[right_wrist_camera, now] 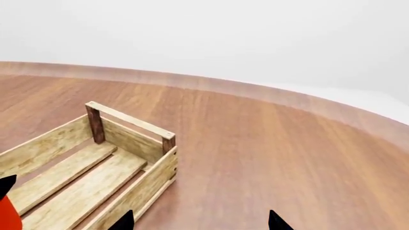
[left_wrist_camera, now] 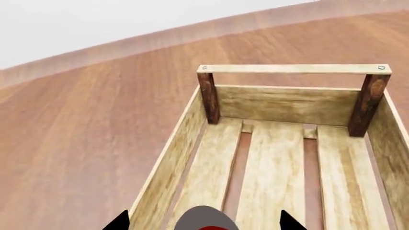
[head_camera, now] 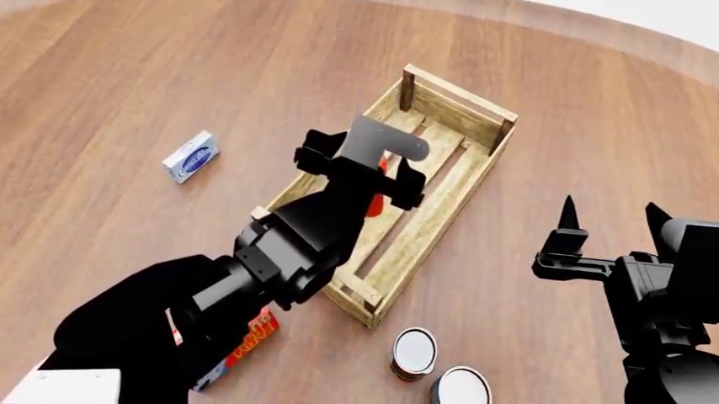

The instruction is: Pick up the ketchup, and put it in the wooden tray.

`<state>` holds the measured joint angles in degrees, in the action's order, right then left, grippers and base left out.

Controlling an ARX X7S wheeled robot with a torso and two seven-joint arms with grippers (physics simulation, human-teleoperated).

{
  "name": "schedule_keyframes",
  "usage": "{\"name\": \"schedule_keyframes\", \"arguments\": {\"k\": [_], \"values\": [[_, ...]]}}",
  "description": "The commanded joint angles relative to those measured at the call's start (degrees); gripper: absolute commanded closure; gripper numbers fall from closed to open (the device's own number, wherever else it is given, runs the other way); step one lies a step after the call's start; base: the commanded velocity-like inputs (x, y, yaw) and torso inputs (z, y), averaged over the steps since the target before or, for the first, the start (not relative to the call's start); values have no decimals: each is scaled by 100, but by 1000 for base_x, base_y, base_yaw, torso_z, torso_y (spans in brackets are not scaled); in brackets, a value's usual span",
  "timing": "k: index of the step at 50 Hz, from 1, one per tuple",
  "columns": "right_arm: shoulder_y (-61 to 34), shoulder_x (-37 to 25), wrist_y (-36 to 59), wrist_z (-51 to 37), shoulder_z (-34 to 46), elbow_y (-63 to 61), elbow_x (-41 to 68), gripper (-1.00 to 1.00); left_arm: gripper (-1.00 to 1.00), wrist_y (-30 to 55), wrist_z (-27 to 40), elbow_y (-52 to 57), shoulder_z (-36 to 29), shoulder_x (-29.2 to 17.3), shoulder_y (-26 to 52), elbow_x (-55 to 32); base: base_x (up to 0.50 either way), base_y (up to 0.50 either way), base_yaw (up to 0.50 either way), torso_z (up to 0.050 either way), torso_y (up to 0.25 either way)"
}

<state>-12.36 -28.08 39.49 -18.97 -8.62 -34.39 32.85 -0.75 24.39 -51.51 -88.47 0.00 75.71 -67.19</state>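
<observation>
The left hand (head_camera: 376,172) is open around the ketchup (head_camera: 379,192) in the wooden tray (head_camera: 477,181); the right hand (head_camera: 607,220), fingers apart, hovers over the desk (head_camera: 135,76) to the right.

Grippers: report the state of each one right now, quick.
Left gripper: open around the ketchup, which stands in the wooden tray.
Right gripper: open, fingers apart, holding nothing, off to the tray's side.

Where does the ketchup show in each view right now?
Head view: ketchup, only red slivers behind the left gripper, in the wooden tray.
Left wrist view: its grey-white cap and red edge at the bottom.
Right wrist view: red sliver at lower left.
Shared landmark: the tray's dark corner post.
</observation>
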Motion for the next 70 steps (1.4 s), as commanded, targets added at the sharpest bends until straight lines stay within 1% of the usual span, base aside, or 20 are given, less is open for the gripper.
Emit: {"name": "schedule_keyframes", "arguments": {"k": [1,8,25,41,45,49,58,59,61,63,66,70], "values": [[8,-18,-51,25,21,9,-5,-100,-100,-16,5,-41,-3,0,71,-30,0,0,0,0,0],[16,-32,-96,48,39,16,-18,-100,-100,-39,49,-51,-1,0,98,23,0,0,0,-4,26],[32,-48,-199,73,69,32,-53,-100,-100,-55,32,-32,-2,0,160,-35,0,0,0,-16,131],[40,-58,-249,83,81,43,-47,-100,-100,-80,-32,48,-13,0,273,-278,0,0,0,-17,130],[44,-54,-273,85,80,48,-47,-100,-100,-181,-60,39,-4,0,352,-396,0,0,0,-17,127],[54,-32,-340,95,68,61,-52,-100,-100,-451,-132,-71,2,0,481,-608,0,0,0,-16,88],[61,-25,-388,99,65,71,-49,-100,-100,-976,-521,-480,117,-30,665,-978,0,0,0,-14,57],[132,-97,-222,33,-97,-130,115,-100,-100,-1019,-396,-231,115,-182,670,-953,0,0,0,-11,41],[187,-183,-3,-57,-269,-351,315,-100,-100,-1085,-18,573,109,-650,685,-901,0,0,0,-6,12],[89,-158,27,-92,-128,-275,239,-100,-100,-1147,323,1357,126,-1119,683,-875,0,0,0,0,0],[-40,-52,-128,-76,120,-60,30,-100,-100,-1319,729,2223,134,-1680,631,-755,0,0,0,0,0],[-4,19,-290,-72,142,-63,-32,-100,-100,-1480,1133,3308,153,-2456,498,-691,0,0,0,0,0]]}}
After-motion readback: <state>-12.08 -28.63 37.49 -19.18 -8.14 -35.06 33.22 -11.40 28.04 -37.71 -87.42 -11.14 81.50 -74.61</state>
